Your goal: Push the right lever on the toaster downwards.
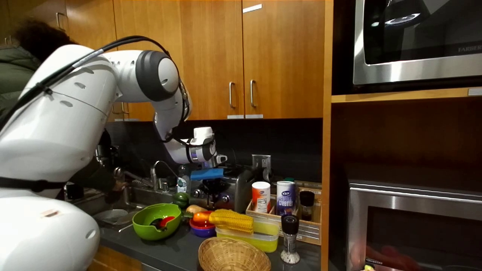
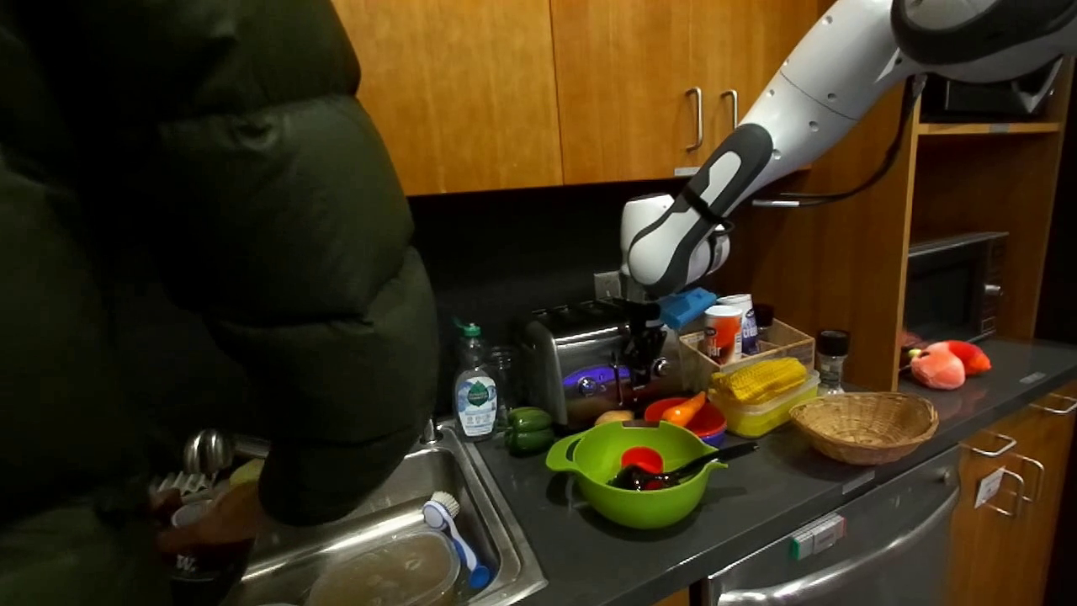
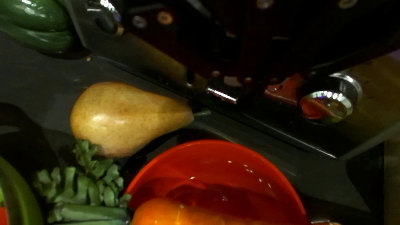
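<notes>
One claw (image 2: pixel 641 379) hangs at the front of the toaster (image 2: pixel 589 353), its fingers pressed together and pointing down. In both exterior views it covers part of the toaster's front, between the left knob (image 1: pixel 197 193) and the right knob (image 1: pixel 226 198). So, taken from the claw, the toaster lies directly behind the fingers, with its slotted top higher than their tips. Whether the tips touch the toaster cannot be told, and the right lever is hard to make out in the dark around the claw. In the wrist view a bright metal bar (image 3: pixel 222 95) shows by the fingertips, against the toaster; which part it is, I cannot tell.

The toaster stands on the dark counter (image 2: pixel 606 555), with the black wall (image 2: pixel 505 252) behind it, and a blue piece (image 1: pixel 207 174) on the arm (image 2: pixel 841 76) juts out before it. Close in front of the toaster's base lies a pear (image 3: pixel 125 118), stem end toward it. Also near its front stands a red bowl (image 3: pixel 218 162) with an orange carrot (image 3: pixel 175 212) in it; the green bowl (image 2: pixel 639 509) is farther out. By the toaster's left front corner sits a green pepper (image 2: pixel 530 429), and past that end stands a bottle of dish soap (image 2: pixel 477 391). On the toaster's right is a wooden box (image 1: pixel 308 233) with canisters (image 1: pixel 261 199) in it.
</notes>
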{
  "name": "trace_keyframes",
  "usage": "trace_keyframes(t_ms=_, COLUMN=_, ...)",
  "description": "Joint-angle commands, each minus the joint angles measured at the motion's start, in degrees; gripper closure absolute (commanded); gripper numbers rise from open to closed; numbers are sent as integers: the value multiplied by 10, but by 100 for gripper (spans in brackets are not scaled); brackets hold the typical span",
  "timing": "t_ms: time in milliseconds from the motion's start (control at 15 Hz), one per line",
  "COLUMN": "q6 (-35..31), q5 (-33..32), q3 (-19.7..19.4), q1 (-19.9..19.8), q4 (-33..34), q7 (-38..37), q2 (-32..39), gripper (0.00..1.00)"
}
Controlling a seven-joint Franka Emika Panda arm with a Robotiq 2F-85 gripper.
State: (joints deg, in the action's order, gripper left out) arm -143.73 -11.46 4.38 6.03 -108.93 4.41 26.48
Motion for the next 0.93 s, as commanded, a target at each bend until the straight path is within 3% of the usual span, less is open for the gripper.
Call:
trace_keyframes(t_ms=0, q6=14, q5=16, q3=-2, q1=-8, q4=25, q7=19, q2=30, gripper=100)
trace_keyframes(t_ms=867, q6=31, q5=27, q3=0, q1=-6, q4=46, q7=17, q2=52, gripper=100)
